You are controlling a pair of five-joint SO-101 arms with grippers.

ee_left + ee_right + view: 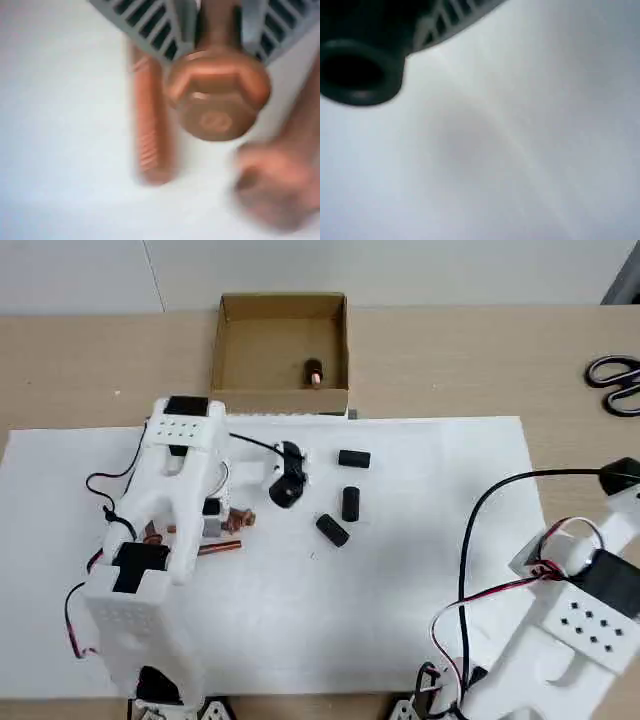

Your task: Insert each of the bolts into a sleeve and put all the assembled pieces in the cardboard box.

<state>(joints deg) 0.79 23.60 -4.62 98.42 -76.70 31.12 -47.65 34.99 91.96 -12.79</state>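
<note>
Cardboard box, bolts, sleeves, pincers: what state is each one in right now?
Cardboard box: open, one assembled piece inside.
Left pincer: shut on a bolt.
Right pincer: shut on a sleeve, off the paper.
Loose sleeves: three, empty, lying on the paper.
Loose bolts: lying flat on the paper.

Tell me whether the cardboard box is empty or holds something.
Not empty. One piece, a dark sleeve with copper at its end, lies inside the cardboard box, near its front wall.
</note>
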